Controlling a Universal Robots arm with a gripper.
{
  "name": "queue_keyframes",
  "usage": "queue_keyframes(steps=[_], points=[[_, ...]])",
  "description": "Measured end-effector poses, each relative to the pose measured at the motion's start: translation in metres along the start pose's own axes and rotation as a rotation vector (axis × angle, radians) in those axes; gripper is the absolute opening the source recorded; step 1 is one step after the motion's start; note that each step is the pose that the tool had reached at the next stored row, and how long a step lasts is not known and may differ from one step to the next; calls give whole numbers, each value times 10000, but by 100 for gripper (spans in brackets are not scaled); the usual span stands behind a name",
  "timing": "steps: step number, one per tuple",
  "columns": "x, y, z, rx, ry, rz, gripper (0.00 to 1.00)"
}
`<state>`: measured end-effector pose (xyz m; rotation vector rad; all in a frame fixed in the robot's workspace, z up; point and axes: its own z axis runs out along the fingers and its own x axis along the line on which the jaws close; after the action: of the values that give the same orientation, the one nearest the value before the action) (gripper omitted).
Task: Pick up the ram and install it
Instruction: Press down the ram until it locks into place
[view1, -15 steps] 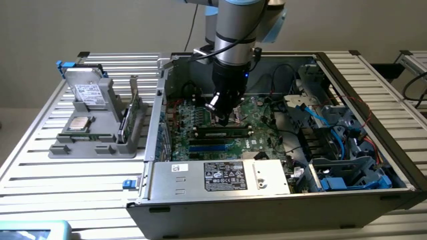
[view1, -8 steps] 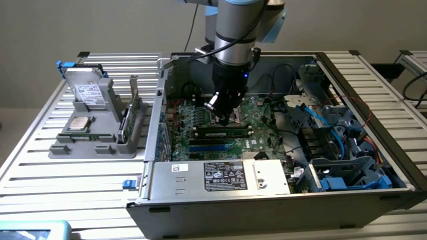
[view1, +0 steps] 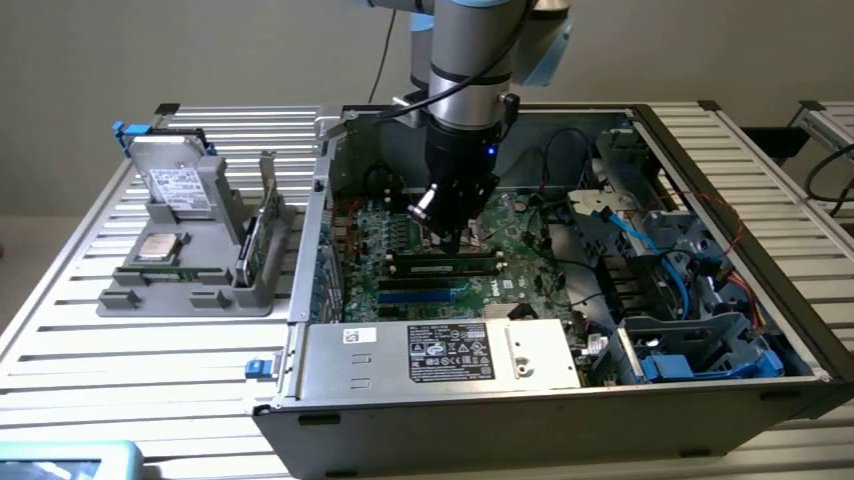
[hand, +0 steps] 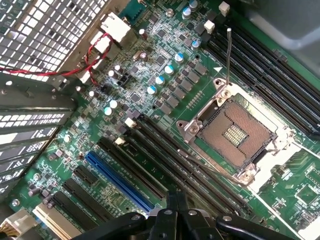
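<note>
Gripper over the motherboard
Closed gripper (view1: 451, 238) hovers empty; the ram (view1: 442, 267) lies just below, crosswise in its slot.

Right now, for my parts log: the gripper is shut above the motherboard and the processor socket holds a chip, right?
Not quite: the processor socket is empty, contacts bare, as the wrist view shows. The gripper is shut above the motherboard.
</note>
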<state>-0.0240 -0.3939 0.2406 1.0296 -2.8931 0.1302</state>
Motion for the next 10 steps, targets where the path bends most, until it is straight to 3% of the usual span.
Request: queue_keyframes(steps=[7,10], points=[[-1,1,1,54,-105,673,11],[0,1,1,57,-122,986,11]])
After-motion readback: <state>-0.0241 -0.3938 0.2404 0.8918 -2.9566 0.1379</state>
